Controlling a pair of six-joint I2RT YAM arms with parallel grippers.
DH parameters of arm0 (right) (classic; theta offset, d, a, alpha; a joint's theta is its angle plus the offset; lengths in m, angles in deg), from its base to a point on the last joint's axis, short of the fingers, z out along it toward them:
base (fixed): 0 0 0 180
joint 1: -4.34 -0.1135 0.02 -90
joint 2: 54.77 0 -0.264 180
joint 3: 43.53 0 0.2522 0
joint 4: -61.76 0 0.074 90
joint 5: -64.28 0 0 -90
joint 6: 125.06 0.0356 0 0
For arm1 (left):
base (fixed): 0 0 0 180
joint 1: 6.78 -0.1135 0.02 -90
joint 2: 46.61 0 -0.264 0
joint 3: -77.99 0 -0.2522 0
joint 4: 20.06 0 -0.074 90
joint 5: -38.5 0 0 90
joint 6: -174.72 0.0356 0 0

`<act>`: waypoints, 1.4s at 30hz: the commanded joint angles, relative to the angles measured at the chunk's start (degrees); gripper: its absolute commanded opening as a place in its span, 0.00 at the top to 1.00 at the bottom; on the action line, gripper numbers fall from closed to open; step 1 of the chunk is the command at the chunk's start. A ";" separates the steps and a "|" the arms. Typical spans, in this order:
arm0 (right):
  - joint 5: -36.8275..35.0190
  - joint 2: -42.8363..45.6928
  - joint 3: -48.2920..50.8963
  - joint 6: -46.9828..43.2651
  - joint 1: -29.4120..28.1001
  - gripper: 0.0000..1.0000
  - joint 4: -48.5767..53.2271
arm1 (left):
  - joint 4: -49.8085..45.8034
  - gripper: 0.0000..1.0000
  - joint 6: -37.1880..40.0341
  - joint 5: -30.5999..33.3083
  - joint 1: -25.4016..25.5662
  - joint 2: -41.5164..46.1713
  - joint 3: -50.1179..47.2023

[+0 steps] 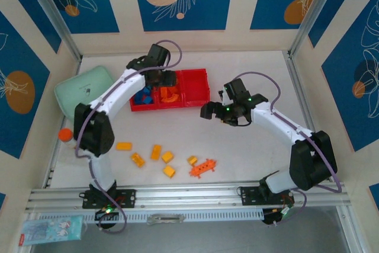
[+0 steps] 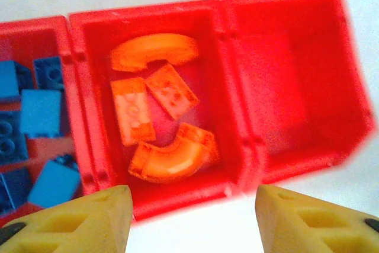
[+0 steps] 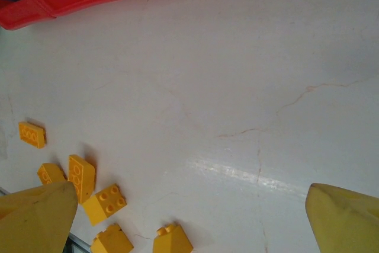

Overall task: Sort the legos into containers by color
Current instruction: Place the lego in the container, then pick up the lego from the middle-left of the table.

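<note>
While blue bricks (image 2: pixel 41 114) and orange bricks (image 2: pixel 172 96) are lying sorted below the left gripper (image 2: pixel 192 217), jaws parted, yellow bricks (image 3: pixel 103 202) are waiting beside the right gripper (image 3: pixel 189 217), jaws wide apart.

Red tray (image 2: pixel 241 117): blue legos (image 2: pixel 41 114) left, orange legos (image 2: pixel 172 90) middle; yellow legos (image 1: pixel 156 151) outside.

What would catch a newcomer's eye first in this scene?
The bright red tray at the far middle of the white table, with blue bricks in its left compartment and orange bricks in the middle one. Next, the yellow bricks scattered loose toward the table's near edge.
</note>
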 commanded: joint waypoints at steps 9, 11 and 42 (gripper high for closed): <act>-1.72 12.00 7.26 2.17 1.30 0.01 6.32 | 0.73 0.40 -1.06 -2.35 15.07 19.13 -19.20; -1.79 14.28 9.18 2.60 1.72 0.01 7.70 | 1.97 0.40 -2.13 -3.05 17.67 21.08 -22.47; -0.02 29.97 19.51 7.80 12.30 0.01 17.46 | 9.44 0.32 -0.02 0.64 42.70 -0.56 -22.63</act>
